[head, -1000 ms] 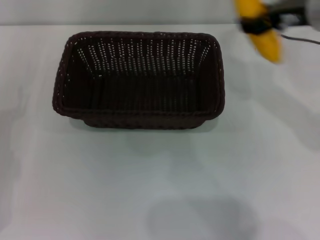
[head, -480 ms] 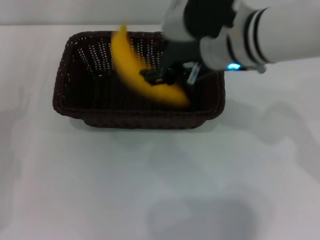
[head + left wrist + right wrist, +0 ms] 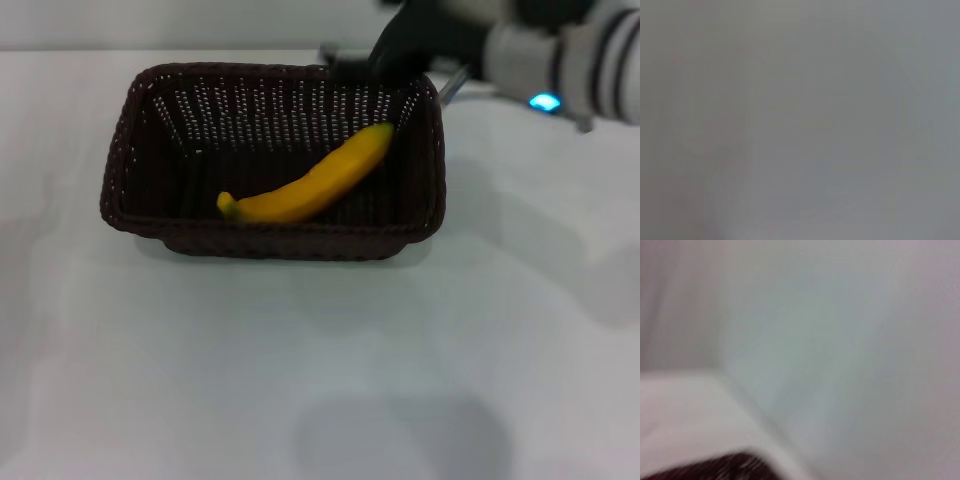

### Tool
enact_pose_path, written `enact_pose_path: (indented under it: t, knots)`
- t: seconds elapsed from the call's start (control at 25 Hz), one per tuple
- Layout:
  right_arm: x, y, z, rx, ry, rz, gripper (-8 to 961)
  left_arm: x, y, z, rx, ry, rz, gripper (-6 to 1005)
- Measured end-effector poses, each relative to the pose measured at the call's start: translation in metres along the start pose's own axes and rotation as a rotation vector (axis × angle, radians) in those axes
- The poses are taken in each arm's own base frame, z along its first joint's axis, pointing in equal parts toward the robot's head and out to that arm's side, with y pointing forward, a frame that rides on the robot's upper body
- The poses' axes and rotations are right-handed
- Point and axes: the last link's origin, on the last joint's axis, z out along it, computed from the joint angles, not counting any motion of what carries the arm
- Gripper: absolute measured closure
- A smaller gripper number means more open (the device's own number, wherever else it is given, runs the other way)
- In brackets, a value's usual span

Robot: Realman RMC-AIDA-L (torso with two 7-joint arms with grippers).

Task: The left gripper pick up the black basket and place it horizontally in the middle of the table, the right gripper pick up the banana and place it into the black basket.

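A dark woven black basket (image 3: 275,160) is set lengthwise near the far edge of a white table (image 3: 320,370), and the banana (image 3: 308,189) is laid diagonally on its floor, its stem end toward the near wall. The right gripper (image 3: 400,50) is seen above the basket's far right corner, apart from the banana; whether its fingers are spread cannot be told. The left gripper is not shown.

Even, soft light w/ no glare; the white worktop (image 3: 320,380) carries faint grey shadows. The arm (image 3: 540,50) at the far edge is motion-blurred. Left wrist view: featureless grey. Right wrist view: out of focus, basket (image 3: 715,469) edge smeared.
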Motion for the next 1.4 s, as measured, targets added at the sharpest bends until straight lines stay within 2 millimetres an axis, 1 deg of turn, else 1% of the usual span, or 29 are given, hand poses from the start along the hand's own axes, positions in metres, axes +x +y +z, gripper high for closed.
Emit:
enact_pose_path:
  t: [0.12, 0.16, 0.28, 0.44, 0.6, 0.68, 0.76, 0.8, 0.84, 0.96, 1.04, 1.16, 1.4]
  knots:
    - [0.005, -0.019, -0.023, 0.107, -0.134, 0.104, 80, -0.002, 0.0, -0.004, 0.001, 0.005, 0.052, 129]
    - [0.005, -0.023, -0.027, 0.12, -0.165, 0.13, 80, -0.003, 0.0, -0.005, 0.002, 0.006, 0.067, 129]
    - [0.006, -0.035, -0.041, 0.133, -0.266, 0.244, 79, -0.004, -0.002, -0.009, 0.009, 0.003, 0.086, 129]
    - [0.022, -0.053, -0.055, 0.114, -0.338, 0.355, 79, -0.007, 0.003, -0.005, 0.0, -0.001, 0.095, 129]
    - [0.056, -0.079, -0.065, 0.072, -0.413, 0.484, 79, -0.008, 0.007, -0.004, -0.012, 0.004, 0.102, 129]
    - [0.078, -0.093, -0.071, 0.083, -0.462, 0.529, 79, -0.008, 0.007, -0.005, -0.014, 0.006, 0.111, 129]
    - [0.105, -0.104, -0.079, 0.143, -0.486, 0.526, 79, -0.009, 0.008, -0.006, -0.018, 0.011, 0.127, 129]
    - [0.118, -0.106, -0.081, 0.179, -0.481, 0.518, 79, -0.009, 0.008, -0.007, -0.017, 0.015, 0.133, 129]
    - [0.136, -0.108, -0.085, 0.248, -0.476, 0.486, 80, -0.008, 0.008, -0.008, -0.012, 0.023, 0.134, 129]
    - [0.181, -0.104, -0.092, 0.425, -0.419, 0.372, 80, -0.007, 0.004, -0.011, 0.016, 0.044, 0.134, 129]
    - [0.201, -0.1, -0.098, 0.505, -0.384, 0.322, 80, -0.007, 0.003, -0.012, 0.027, 0.05, 0.146, 129]
    - [0.22, -0.094, -0.107, 0.577, -0.341, 0.265, 80, -0.006, 0.004, -0.012, 0.027, 0.053, 0.163, 129]
    - [0.233, -0.092, -0.115, 0.604, -0.329, 0.318, 80, -0.01, 0.007, -0.011, 0.023, 0.043, 0.152, 129]
